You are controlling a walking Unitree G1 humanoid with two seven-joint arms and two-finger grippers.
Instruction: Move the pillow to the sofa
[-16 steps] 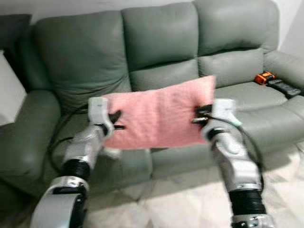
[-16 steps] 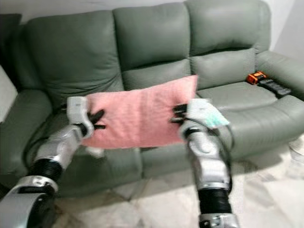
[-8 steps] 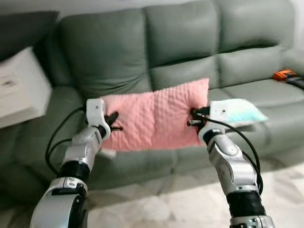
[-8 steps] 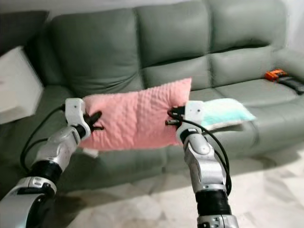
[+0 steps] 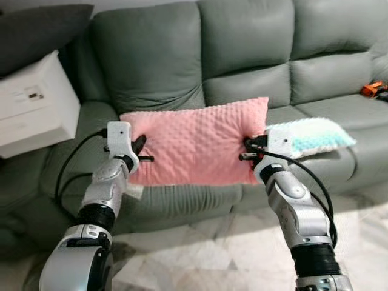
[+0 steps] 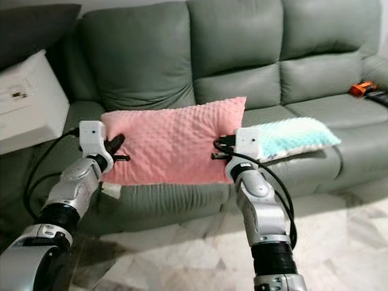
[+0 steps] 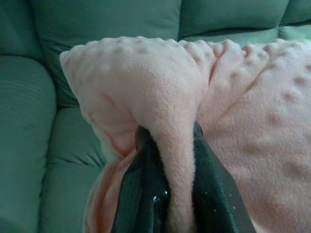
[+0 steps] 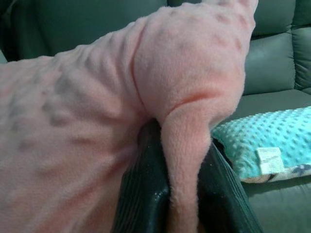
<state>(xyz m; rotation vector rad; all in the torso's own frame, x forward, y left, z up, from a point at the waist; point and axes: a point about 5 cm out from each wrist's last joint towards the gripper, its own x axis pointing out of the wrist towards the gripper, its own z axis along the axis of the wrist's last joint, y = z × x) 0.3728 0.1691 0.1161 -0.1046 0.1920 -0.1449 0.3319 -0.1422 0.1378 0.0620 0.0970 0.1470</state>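
Note:
A pink dotted pillow (image 5: 194, 142) hangs stretched between my two arms, in the air in front of the grey-green sofa (image 5: 242, 42). My left gripper (image 5: 144, 156) is shut on the pillow's left edge, and the left wrist view shows a fold of pink fabric (image 7: 177, 160) pinched between the black fingers (image 7: 141, 194). My right gripper (image 5: 245, 149) is shut on the pillow's right edge, with the fabric (image 8: 187, 160) squeezed between its fingers (image 8: 146, 194). The pillow is level with the sofa's seat cushions, before the left and middle seats.
A turquoise dotted pillow (image 5: 315, 136) lies on the sofa seat to the right of my right gripper. A white box (image 5: 33, 103) stands beside the sofa's left armrest under a dark cushion (image 5: 42, 30). An orange and black tool (image 5: 374, 90) rests at the far right. Marble floor (image 5: 200, 254) lies below.
The camera has swung to the left, so the sofa and the white box have shifted right in the picture. Both grippers still hold the pink pillow the same way.

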